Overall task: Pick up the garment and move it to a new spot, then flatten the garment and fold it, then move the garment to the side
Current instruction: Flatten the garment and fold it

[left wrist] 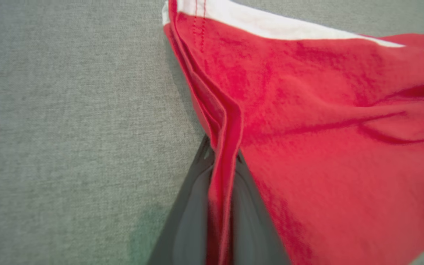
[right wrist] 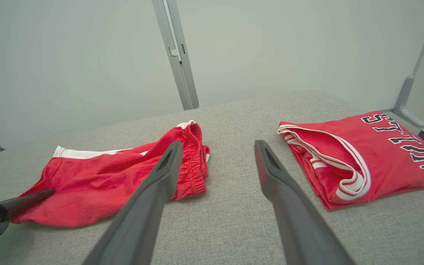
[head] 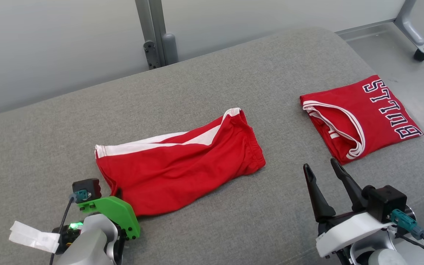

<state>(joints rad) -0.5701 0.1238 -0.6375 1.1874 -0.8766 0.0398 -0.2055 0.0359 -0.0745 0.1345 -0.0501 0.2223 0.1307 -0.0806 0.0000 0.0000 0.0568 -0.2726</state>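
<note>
Currently on grey fabric worktop (head: pixel 234 73): red white-striped shorts (head: pixel 182 162), near hem corner clamped in left gripper (left wrist: pixel 222 151) jaws. Jaws of right gripper (head: pixel 321 165) spread, empty, near waistband, not touching. Left tips on both sides of hem.

Wide bare strip of grey cushion (head: pixel 282 147) between red shorts (head: pixel 182 162) and folded Bulls jersey (head: pixel 359 117): open lane. Far edge of cushion bare. Metal post (head: pixel 156 33) stands behind back edge. Jersey crowds right edge.
</note>
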